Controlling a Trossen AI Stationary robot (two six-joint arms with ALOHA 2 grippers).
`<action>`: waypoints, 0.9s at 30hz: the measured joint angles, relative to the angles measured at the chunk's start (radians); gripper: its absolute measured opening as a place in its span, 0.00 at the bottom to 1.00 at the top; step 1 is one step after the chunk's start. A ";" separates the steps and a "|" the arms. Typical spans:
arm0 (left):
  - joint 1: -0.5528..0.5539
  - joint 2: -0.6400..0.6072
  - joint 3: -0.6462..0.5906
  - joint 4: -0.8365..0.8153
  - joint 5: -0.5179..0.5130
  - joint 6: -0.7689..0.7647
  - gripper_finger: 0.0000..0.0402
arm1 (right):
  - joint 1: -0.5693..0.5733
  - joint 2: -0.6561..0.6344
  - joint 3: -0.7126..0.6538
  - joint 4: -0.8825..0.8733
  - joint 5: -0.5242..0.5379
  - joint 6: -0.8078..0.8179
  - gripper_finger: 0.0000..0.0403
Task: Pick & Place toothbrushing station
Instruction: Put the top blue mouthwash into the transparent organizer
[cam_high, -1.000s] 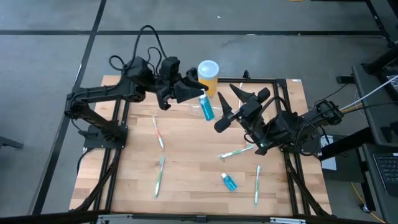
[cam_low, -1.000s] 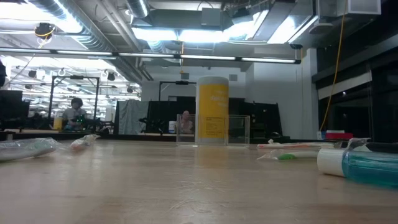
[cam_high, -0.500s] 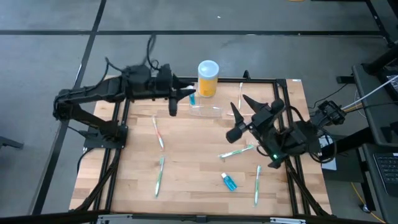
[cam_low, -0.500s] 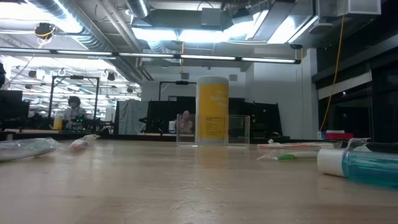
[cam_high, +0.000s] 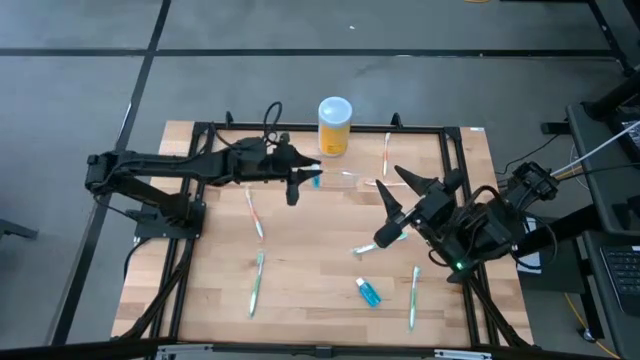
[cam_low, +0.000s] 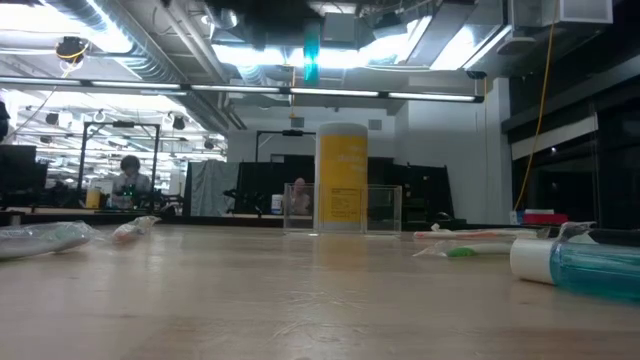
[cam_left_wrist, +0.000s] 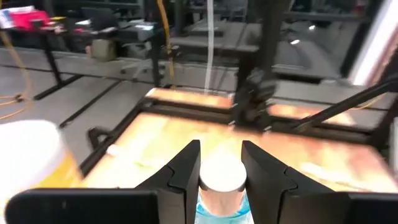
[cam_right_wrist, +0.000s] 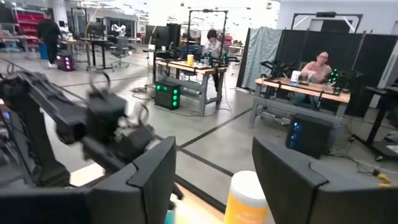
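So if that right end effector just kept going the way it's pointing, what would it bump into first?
Probably the yellow container, which sits between the open fingers of the right end effector in its wrist view. The left arm lies off to one side. Depth is hard to judge.

Even, soft overhead light fills the high view, leaving only faint shadows under the two dark arms on the pale wooden table (cam_high: 320, 250). In the low view, bright ceiling strip lights (cam_low: 330, 55) glare white, while the near tabletop is out of focus. The left wrist view is smeared with blur throughout. In the right wrist view, the dark left arm (cam_right_wrist: 93, 124) is blurred and the far room sharper.
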 joint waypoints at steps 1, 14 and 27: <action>0.021 0.000 -0.037 0.040 0.015 0.011 0.23 | 0.003 0.000 0.000 0.000 0.000 0.016 0.53; 0.197 0.253 -0.066 0.243 0.266 0.200 0.23 | 0.011 0.000 0.000 0.000 0.000 0.134 0.53; 0.268 0.466 0.058 0.274 0.329 0.283 0.23 | 0.011 0.000 0.000 0.000 0.000 0.182 0.53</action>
